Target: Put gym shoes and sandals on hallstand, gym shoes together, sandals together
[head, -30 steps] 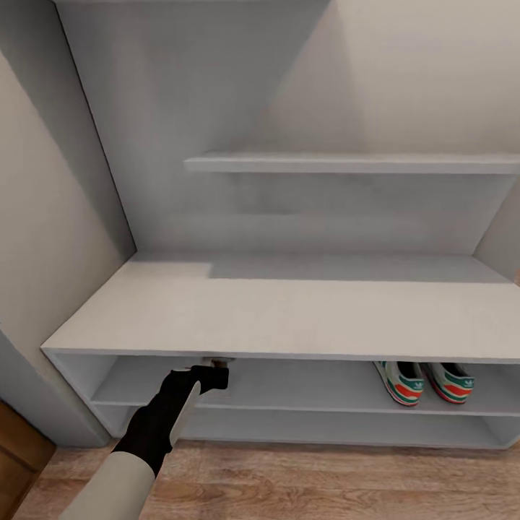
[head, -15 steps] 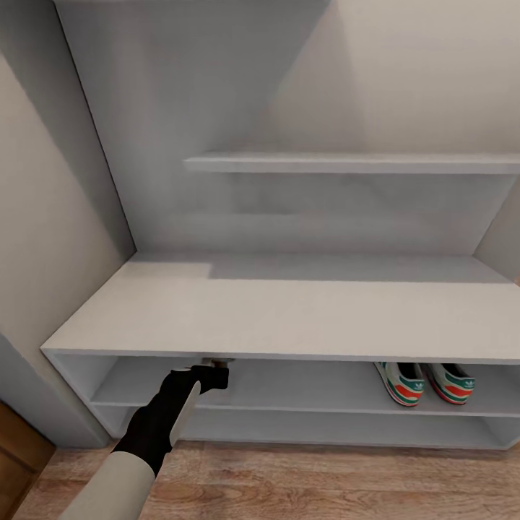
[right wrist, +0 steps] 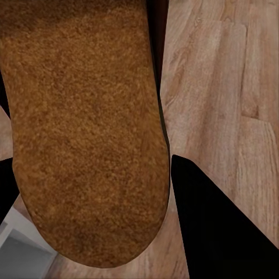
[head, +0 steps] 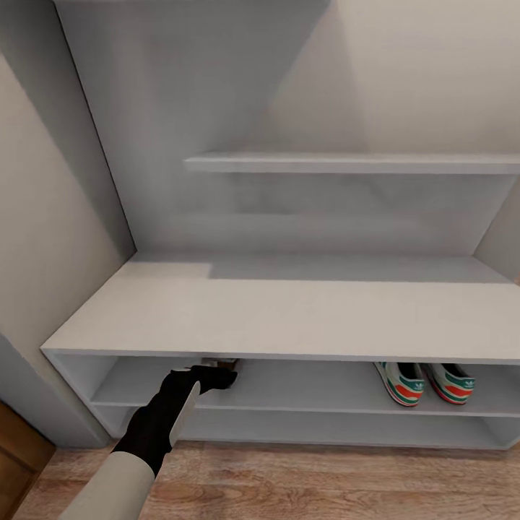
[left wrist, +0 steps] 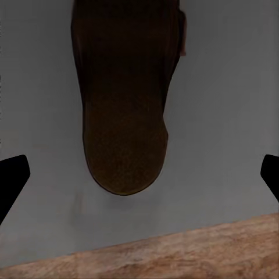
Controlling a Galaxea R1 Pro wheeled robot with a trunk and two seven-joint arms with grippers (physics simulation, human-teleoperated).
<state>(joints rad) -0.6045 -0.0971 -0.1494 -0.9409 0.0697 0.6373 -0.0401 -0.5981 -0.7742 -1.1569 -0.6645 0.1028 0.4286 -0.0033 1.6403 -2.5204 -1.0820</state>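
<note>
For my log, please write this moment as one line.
left gripper open, first sandal on hallstand | right gripper holds second sandal | gym shoes shelved

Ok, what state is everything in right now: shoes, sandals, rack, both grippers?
Gym shoes: side by side on the rack's upper shelf, right end.
Sandal on the shelf: lying on that same shelf toward the left, released.
Held sandal: off the floor, clamped in the right gripper.
Left gripper: open, fingers wide of the sandal.
Right gripper: shut on the held sandal.
Rack: holds three of the four.

Dark brown sandal (left wrist: 123, 99) on grey shelf (left wrist: 226, 116), apparently released, fingertips (left wrist: 11, 177) apart
</note>
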